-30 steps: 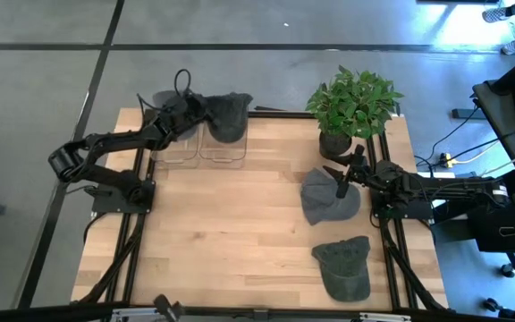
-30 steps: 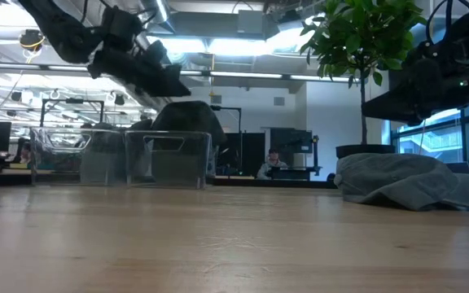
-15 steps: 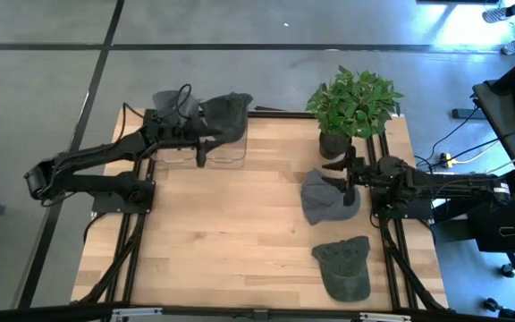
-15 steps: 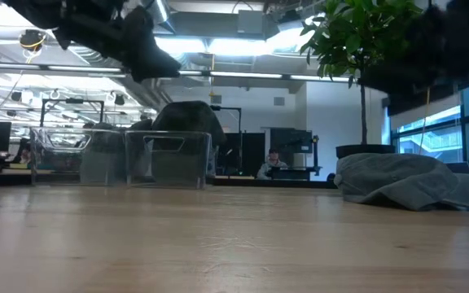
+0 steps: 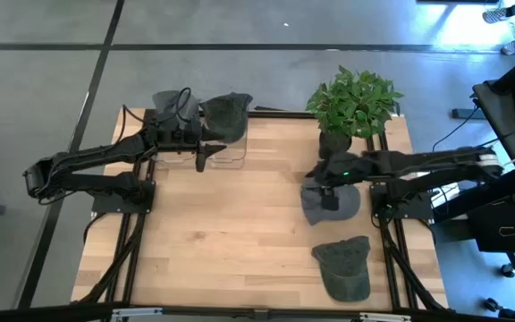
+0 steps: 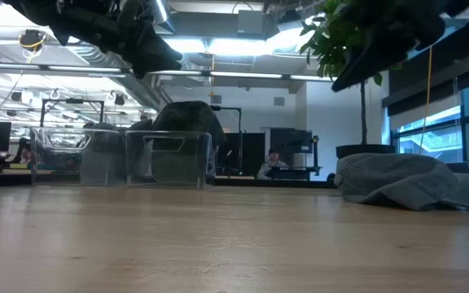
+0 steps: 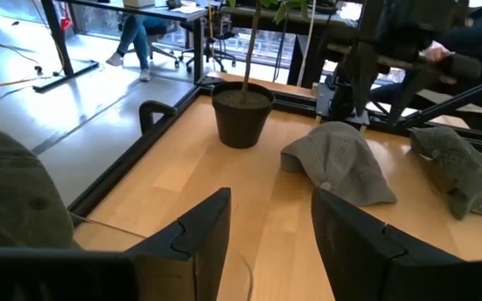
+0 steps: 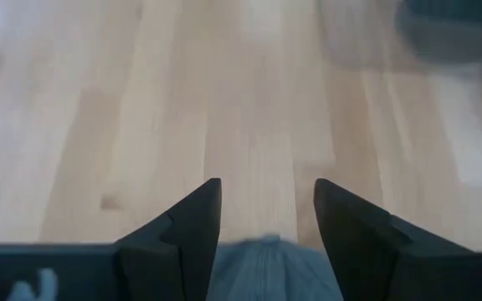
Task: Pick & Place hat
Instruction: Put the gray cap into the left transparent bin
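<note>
A dark grey hat point(image 5: 226, 116) sits in the top of the right clear bin point(image 5: 223, 150), its crown above the rim point(image 6: 187, 120). My left gripper point(image 5: 199, 157) hovers open beside that bin, on its near side point(image 7: 262, 226). A light grey hat point(image 5: 329, 201) lies flat on the table below the plant. My right gripper point(image 5: 326, 192) hangs open above it, with the hat's crown point(image 8: 266, 267) showing between the two fingers. It does not touch the hat. A green hat point(image 5: 342, 268) lies near the table's near right corner.
A potted plant point(image 5: 351, 103) stands at the far right, close behind the light grey hat. A second clear bin point(image 5: 175, 148) stands left of the first, with a grey hat in it. Bare wood point(image 5: 231, 233) fills the table's middle and near left.
My left gripper has drawn back from over the dark grey hat toward the near edge, stopping beside the bins; the hat stayed on the bin. My right arm has reached out from the right edge toward the table's left, bringing its gripper over the light grey hat.
</note>
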Controlling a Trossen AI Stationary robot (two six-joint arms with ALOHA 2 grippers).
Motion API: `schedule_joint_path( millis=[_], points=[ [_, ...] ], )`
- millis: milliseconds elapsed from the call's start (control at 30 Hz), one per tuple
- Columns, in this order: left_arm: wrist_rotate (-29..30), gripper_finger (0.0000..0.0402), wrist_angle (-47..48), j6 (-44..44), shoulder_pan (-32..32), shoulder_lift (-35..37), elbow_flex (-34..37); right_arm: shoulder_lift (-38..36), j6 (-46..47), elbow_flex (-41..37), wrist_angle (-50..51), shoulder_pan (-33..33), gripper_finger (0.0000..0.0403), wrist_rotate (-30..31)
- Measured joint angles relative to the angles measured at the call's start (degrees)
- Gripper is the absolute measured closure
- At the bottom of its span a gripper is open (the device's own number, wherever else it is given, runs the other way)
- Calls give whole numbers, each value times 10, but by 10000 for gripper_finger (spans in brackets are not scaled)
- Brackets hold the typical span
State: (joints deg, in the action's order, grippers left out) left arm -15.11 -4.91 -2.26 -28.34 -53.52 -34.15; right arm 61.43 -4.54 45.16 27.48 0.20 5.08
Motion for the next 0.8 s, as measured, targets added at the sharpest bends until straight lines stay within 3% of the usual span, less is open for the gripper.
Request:
schedule_joint_path(
  millis=[367,633,800],
  points=[
    [0,239,0,29,0,0,0,214,-6,112,139,11,211,20],
    [0,240,0,30,0,0,0,294,-92,115,146,12,211,90],
    [0,238,0,30,0,0,0,335,-98,115,146,12,211,104]
  ],
)
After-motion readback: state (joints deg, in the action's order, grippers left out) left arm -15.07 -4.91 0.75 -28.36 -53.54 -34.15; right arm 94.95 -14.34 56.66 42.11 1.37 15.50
